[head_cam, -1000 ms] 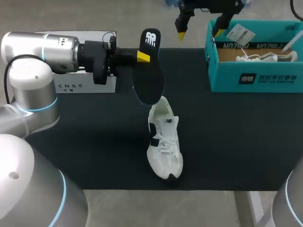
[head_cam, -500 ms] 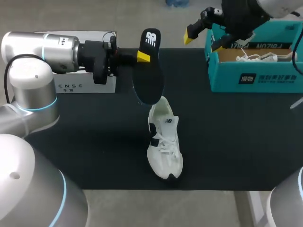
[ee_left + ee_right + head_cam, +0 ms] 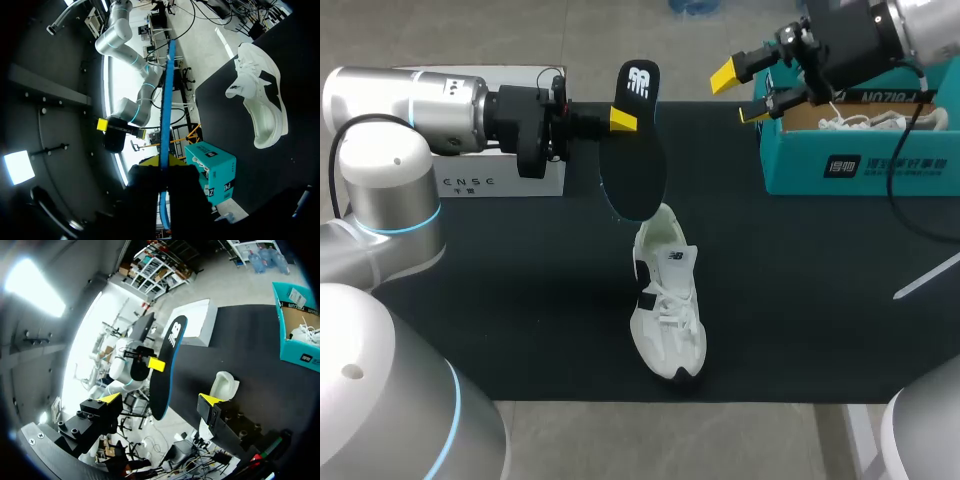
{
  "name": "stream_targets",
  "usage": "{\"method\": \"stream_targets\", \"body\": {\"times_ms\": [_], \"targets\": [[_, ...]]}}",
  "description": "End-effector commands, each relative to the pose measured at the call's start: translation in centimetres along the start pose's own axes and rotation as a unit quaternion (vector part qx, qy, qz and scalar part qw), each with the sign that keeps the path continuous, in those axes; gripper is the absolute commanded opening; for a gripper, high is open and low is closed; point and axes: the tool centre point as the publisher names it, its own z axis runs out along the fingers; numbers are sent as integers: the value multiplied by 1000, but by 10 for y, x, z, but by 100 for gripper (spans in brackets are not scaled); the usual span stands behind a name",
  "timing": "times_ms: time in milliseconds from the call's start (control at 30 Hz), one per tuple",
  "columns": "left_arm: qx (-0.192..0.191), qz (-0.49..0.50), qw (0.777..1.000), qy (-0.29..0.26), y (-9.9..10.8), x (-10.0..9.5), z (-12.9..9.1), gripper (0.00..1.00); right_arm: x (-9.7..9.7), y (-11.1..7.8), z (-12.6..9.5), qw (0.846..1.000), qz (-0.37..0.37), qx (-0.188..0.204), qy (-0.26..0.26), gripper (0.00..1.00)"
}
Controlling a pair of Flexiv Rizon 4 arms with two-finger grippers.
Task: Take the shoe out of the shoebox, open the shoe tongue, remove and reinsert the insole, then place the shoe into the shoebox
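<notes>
White shoe (image 3: 667, 305) lies near the middle of the black table (image 3: 520, 300), toe twd the robot. The dark insole (image 3: 635, 150) hangs upright over its heel end, pinched near the top by the left claw (image 3: 623, 118). The right claw (image 3: 740, 93) is spread wide w/ nothing in it, just beside the teal shoebox (image 3: 860, 165) at the far right; a 2nd shoe (image 3: 865, 122) lies inside.

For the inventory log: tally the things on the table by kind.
Shoes: 2
Insole: 1
Shoebox: 1
White box: 1
Total: 5
</notes>
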Motion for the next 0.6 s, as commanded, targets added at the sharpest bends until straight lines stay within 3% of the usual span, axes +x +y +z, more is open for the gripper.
{"method": "stream_targets", "body": {"times_ms": [33,233,600], "targets": [[-1,1,1000,-1,0,1,1,0,-8,11,15,994,1,20,110,100],[-1,1,1000,-1,0,1,1,0,-18,10,29,992,10,27,125,100],[-1,1,1000,-1,0,1,1,0,-13,8,61,991,7,37,132,100]]}}
